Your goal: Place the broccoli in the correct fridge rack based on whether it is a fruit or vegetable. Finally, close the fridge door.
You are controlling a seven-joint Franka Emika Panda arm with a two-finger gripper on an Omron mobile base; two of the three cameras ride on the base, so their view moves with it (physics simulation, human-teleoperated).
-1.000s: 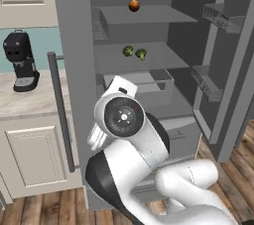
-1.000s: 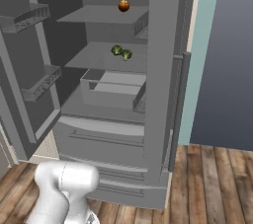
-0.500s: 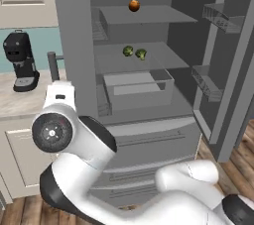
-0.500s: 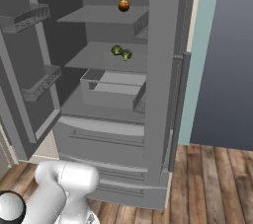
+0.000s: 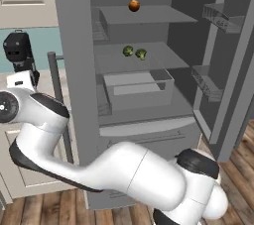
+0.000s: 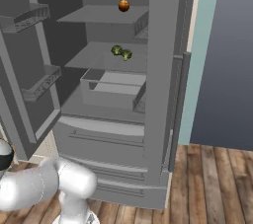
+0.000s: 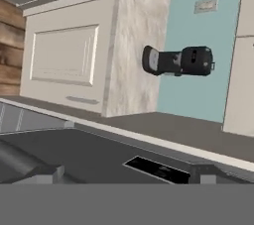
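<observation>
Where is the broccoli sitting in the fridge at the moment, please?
The broccoli lies on the middle fridge rack, toward its back, beside another small green item and one shelf below the orange fruit; the drawer sits below.

1. Two small dark green bumpy florets [image 5: 134, 52] on the wide flat pale grey middle shelf slab [image 5: 163, 59]: too small to tell apart.
2. Black coffee machine [image 5: 19, 50]: lower part hidden behind the white arm's wrist [image 5: 20, 100].
3. Pincer: not made out; open or closed, impossible to tell.
4. Open grey fridge door [image 6: 17, 65]: cut off at the left edge.
</observation>
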